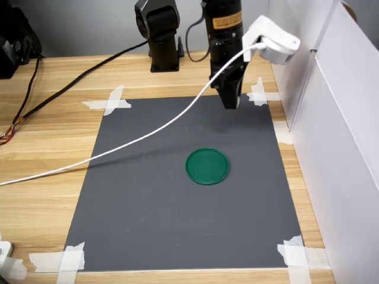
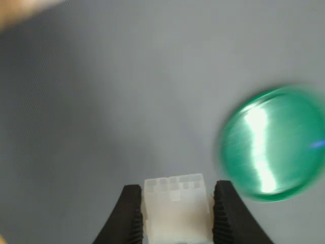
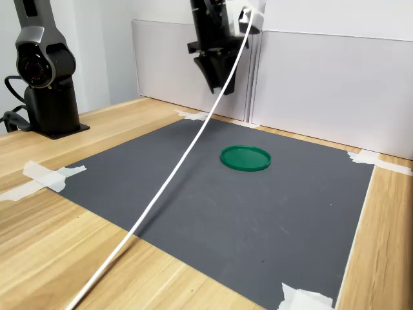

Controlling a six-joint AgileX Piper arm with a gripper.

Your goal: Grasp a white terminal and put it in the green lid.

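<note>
White terminal (image 2: pixel 176 207) sits upright between gripper (image 2: pixel 176 213) jaws.

Dark grey mat (image 1: pixel 177 225) taped to wooden table (image 1: pixel 47 177), white cable (image 1: pixel 148 136) across it

Green lid (image 3: pixel 245 158) on the dark mat (image 3: pixel 213 213) (white cable (image 3: pixel 174 174) across it).

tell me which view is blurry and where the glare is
The wrist view is motion-blurred: the green lid smears at its rim and carries a bright white glare streak, while the white terminal in the end effector stays fairly sharp. Both exterior views are evenly lit and sharp.
</note>
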